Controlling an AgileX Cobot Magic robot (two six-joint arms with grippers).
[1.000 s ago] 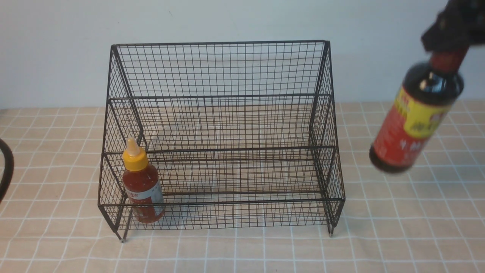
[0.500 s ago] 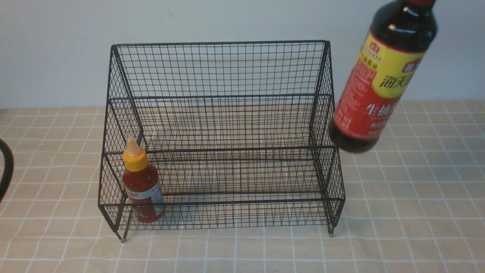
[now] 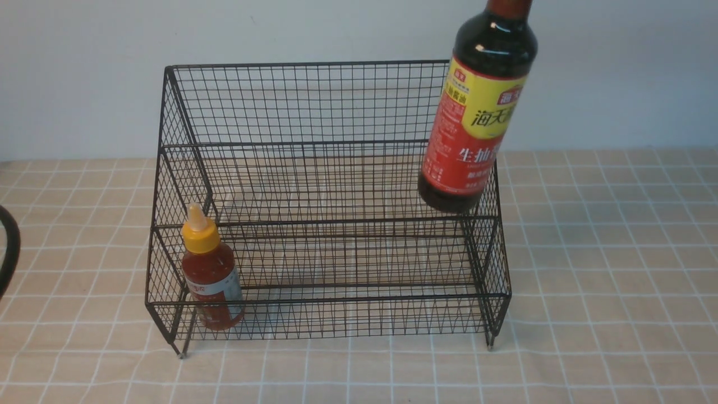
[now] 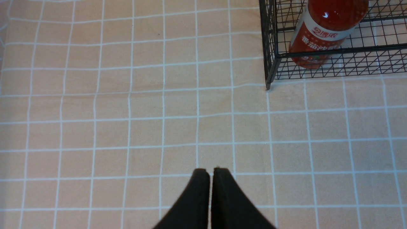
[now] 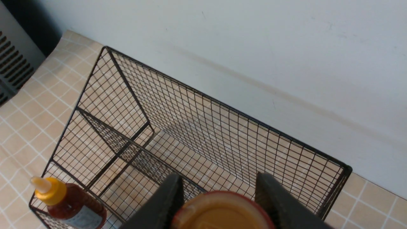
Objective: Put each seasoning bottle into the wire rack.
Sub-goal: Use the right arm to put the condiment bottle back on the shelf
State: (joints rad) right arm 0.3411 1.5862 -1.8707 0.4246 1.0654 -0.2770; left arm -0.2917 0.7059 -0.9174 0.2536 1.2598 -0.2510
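Now, your right gripper [image 5: 219,187] clamps the cap of the tall dark soy-sauce bottle with yellow-red label [image 3: 477,112], hanging near upright, base tipped slightly left, over the right end of the black wire-mesh stepped rack [image 3: 325,63]. The shelf lies below it, so lower along the bottle's long axis. Your left gripper [image 4: 211,173] rests pinched shut, empty, farther off. Two bottles, one rack: the small red squeeze bottle with yellow nozzle [image 3: 212,280] stands at the lower tier's left end.

You are seeing the soy-sauce bottle [image 3: 477,129] showing 海天 on its yellow band and 生抽 on the red below. The red sauce bottle [image 4: 321,35] is showing 番茄沙司 in white. Smaller print is blurring out.
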